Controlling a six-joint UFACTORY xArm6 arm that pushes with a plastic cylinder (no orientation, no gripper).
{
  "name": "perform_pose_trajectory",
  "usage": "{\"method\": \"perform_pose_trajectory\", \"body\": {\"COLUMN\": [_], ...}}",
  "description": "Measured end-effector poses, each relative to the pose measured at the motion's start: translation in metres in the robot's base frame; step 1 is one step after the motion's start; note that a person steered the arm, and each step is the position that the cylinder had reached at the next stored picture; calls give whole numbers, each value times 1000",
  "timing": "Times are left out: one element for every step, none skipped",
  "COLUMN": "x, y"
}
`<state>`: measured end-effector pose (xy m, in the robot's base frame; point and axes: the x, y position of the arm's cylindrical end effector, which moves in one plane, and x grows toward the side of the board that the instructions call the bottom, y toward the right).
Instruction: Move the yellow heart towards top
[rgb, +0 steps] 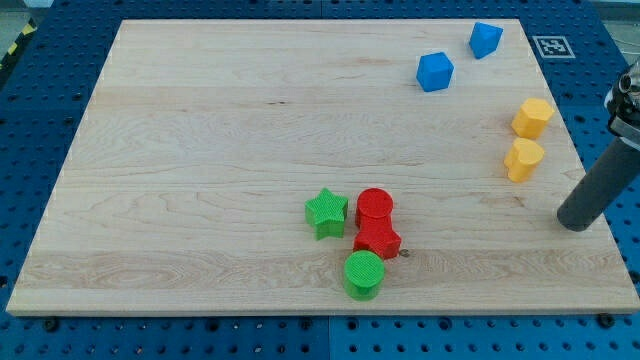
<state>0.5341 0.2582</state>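
My tip (576, 224) rests on the tabletop (200, 150) near the view's right edge, below and to the right of the yellow heart (523, 159), not touching it. This placement suits a push from the right towards the left. A second yellow block (532, 118) (its shape unclear) sits just above the heart. There are no jaws, only a rod
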Motion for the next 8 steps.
{"method": "perform_pose_trajectory", "body": {"x": [-24,-49,-63,-64,-64,-64,-74,-96], "y": [0,0,-2,-13,-35,-63,-87,-109]}}
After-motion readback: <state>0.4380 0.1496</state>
